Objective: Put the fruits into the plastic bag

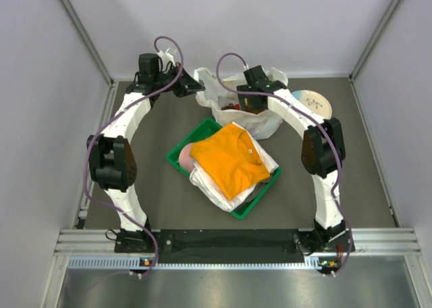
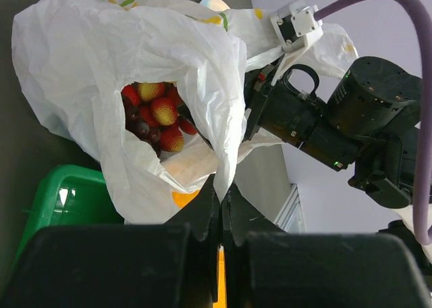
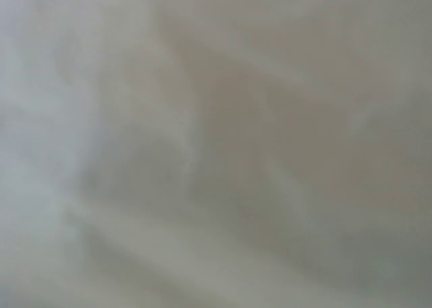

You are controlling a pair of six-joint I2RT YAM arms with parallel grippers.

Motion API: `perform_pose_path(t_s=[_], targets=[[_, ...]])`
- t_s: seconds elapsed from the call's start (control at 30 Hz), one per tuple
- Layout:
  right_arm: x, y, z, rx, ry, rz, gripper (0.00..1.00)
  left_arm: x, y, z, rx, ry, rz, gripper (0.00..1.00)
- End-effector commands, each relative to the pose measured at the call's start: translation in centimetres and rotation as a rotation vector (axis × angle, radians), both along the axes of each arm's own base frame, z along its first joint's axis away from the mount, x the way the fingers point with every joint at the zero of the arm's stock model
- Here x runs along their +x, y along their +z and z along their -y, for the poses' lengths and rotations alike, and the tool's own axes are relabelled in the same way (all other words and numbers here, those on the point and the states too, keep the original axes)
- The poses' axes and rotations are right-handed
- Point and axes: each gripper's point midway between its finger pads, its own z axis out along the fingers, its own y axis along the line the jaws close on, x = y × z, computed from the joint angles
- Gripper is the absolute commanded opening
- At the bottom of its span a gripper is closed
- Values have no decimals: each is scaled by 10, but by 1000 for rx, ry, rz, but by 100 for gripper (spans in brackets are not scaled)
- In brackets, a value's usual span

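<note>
The bench is a dark grey matte surface, boxed in by pale walls on the left, right and back. Three things sit straight on it. A green tray is roughly in the middle, turned at an angle so one corner points toward the back. Right up against its back edge a white crinkly plastic bag slumps on the surface, though I honestly can't tell if the two touch. Just beside the bag, toward the back right corner, a pale round plate lies flat. A metal rail runs along the near edge, carrying both arm bases.
</note>
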Motion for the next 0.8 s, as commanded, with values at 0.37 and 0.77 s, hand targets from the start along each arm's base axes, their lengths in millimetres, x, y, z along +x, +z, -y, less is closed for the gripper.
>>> perform_pose_path(t_s=[0.37, 0.77], targets=[[7, 106, -14, 167, 51, 253, 93, -4, 25, 2, -18, -20, 86, 0], [-16, 157, -86, 387, 328, 338, 91, -2, 30, 3, -23, -17, 102, 0]])
